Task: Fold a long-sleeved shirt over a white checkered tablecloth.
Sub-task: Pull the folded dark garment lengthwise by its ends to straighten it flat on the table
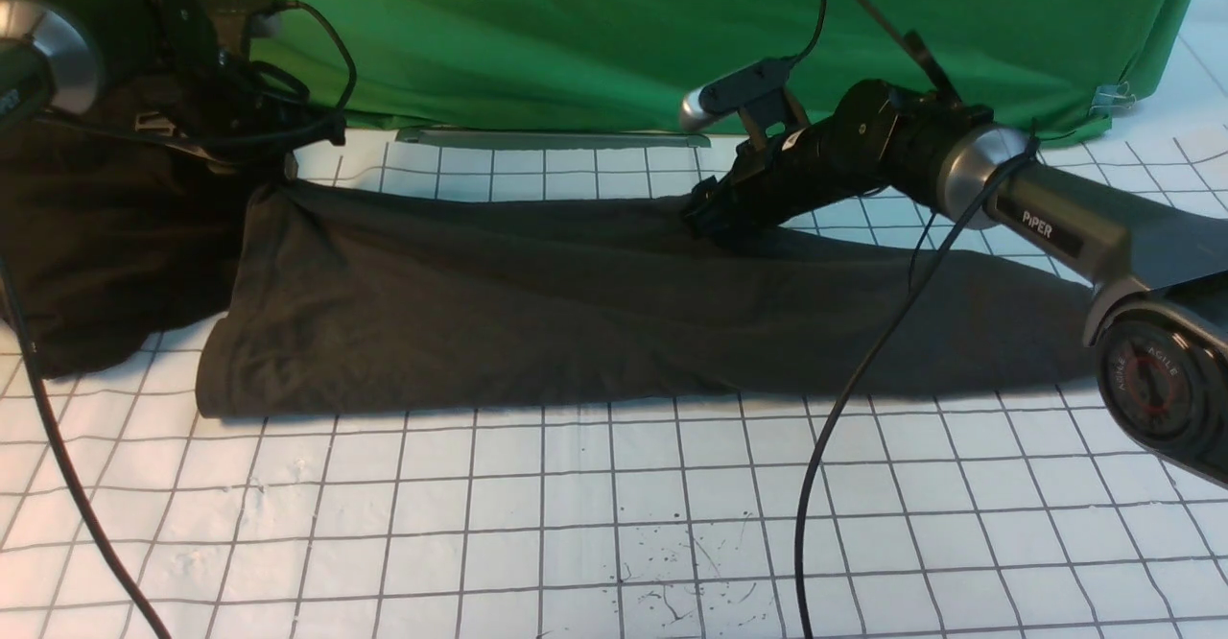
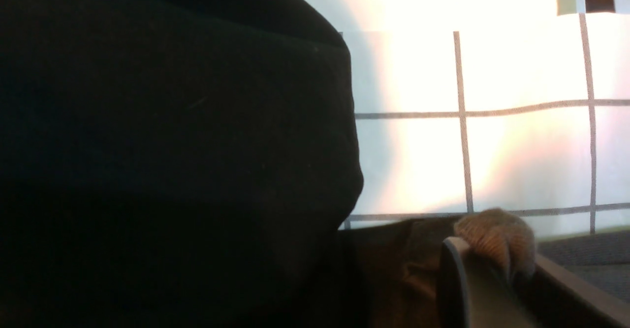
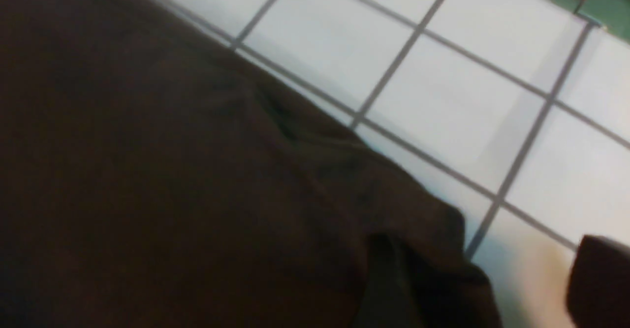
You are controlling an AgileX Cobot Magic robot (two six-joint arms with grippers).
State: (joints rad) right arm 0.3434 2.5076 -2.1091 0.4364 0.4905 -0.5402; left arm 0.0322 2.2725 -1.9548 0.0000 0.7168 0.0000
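- Long-sleeved shirt [image 1: 576, 313]: a long dark band across the middle of the front view, lying on the white checkered tablecloth [image 1: 576, 524].
- Left gripper [image 1: 259, 145], upper left: the wrist view shows it pinched narrow on a bunched bit of brownish fabric [image 2: 492, 234]. That shirt corner is raised off the tablecloth.
- Right gripper [image 1: 705, 222], upper centre-right, is down at the shirt's far edge. In the wrist view the jaws stand apart, with white grid showing between the cloth edge and one dark finger [image 3: 595, 278]. Nothing is pinched.
- Risk: if the right closes off the edge, it takes too little fabric or none. One-sided lifting would then skew the fold.
- Risk: the left pinch looks small, so a hard pull could slip it free.
- Risk: the right arm's black cable [image 1: 863, 370] hangs across the shirt and may drag or snag folded cloth.
- Risk: a dark mass [image 1: 96, 236] at far left touches the shirt. I cannot tell if it is separate, but it could be swept along.
- Room: a wide stretch of grid fills the lower frame.
- Room: the upper edge has only a narrow strip of grid between it and the green cloth [image 1: 576, 35].
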